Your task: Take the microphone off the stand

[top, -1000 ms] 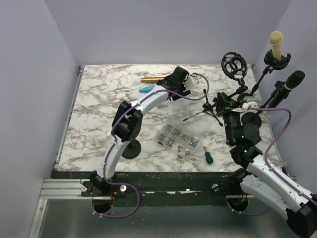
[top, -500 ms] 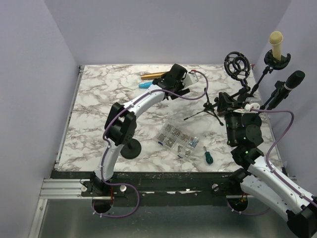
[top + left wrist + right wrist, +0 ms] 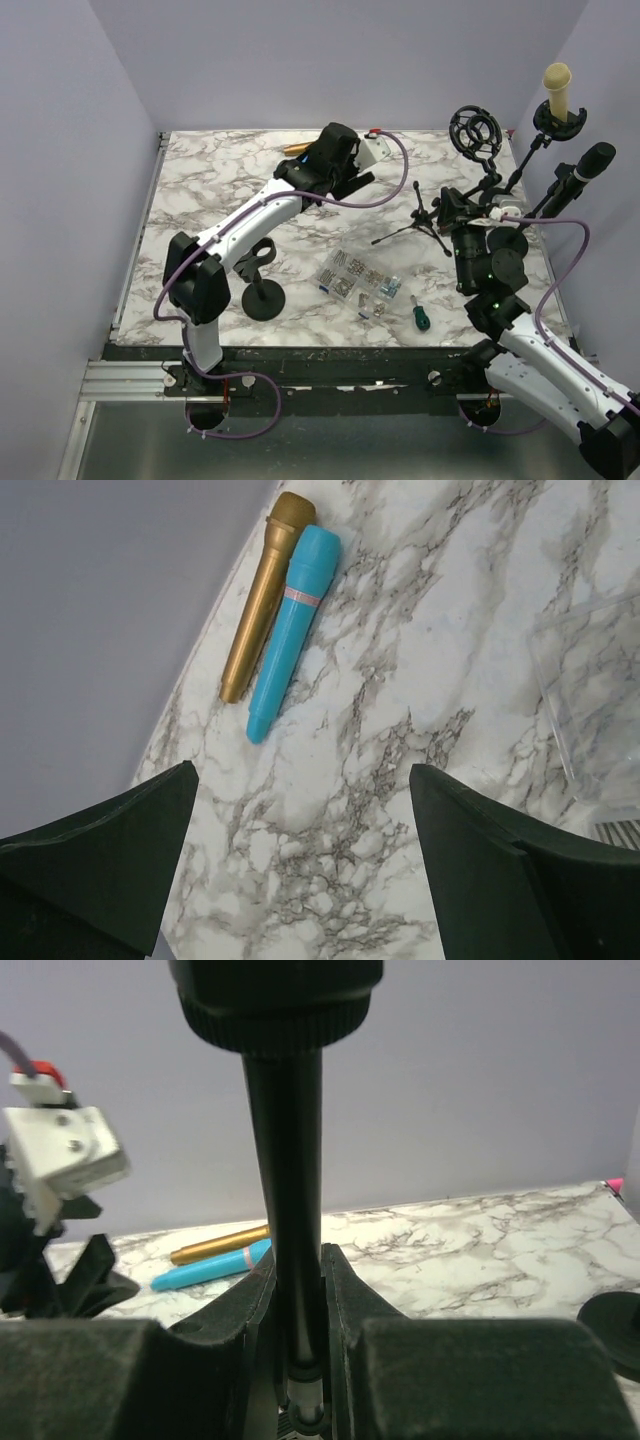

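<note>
A gold microphone (image 3: 264, 595) and a blue microphone (image 3: 293, 630) lie side by side on the marble table near the back wall. My left gripper (image 3: 302, 772) hangs open above the table just short of them, holding nothing. From above it is at the back centre (image 3: 332, 163), with only the gold tip (image 3: 294, 149) showing. My right gripper (image 3: 297, 1290) is shut on a thin black stand pole (image 3: 294, 1160). At the right, a cream microphone (image 3: 557, 88) and a black microphone (image 3: 591, 161) sit in stands.
An empty shock mount (image 3: 474, 130) stands on a tripod (image 3: 414, 226). A clear box of screws (image 3: 352, 277), a green screwdriver (image 3: 420, 317) and a round black stand base (image 3: 264, 299) lie at the table's front. A clear box edge (image 3: 590, 710) shows right of the left gripper.
My left arm has lifted and swung back to the left, away from the table, and now covers the blue microphone from above. The right gripper has stayed shut on the pole.
</note>
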`<act>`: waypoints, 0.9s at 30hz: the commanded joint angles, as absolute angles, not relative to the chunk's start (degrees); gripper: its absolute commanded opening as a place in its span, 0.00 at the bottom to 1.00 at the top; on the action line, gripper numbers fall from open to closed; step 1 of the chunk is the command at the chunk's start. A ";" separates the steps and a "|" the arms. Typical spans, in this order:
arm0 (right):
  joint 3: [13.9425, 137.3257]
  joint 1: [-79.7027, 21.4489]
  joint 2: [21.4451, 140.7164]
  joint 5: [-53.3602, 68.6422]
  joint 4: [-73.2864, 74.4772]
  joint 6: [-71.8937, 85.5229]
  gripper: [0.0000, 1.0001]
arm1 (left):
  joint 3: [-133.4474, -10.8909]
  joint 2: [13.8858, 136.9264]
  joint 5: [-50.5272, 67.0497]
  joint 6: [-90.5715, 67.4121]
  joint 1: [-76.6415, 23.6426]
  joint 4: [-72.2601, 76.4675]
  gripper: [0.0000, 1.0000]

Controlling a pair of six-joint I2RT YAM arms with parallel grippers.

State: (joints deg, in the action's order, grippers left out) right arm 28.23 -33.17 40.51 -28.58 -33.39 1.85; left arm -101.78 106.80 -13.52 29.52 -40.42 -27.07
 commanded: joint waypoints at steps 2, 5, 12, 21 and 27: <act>31.33 -33.40 43.34 -33.66 -37.35 1.42 0.01 | -96.72 97.44 -15.62 21.81 -40.61 -33.82 0.90; 32.31 -33.40 47.06 -34.24 -37.72 0.95 0.01 | -96.61 93.42 -17.09 17.89 -40.61 -37.34 0.90; 39.25 -33.29 61.88 -38.28 -38.47 -3.49 0.01 | -104.27 86.37 -23.09 8.70 -40.62 -43.24 0.90; 56.33 -27.71 84.34 -36.20 -42.78 -5.95 0.01 | -88.99 74.06 -20.41 7.41 -40.36 -29.17 0.90; 66.16 -22.40 100.13 -29.90 -50.50 -7.19 0.01 | -79.59 66.44 -20.56 7.59 -40.89 -22.41 0.90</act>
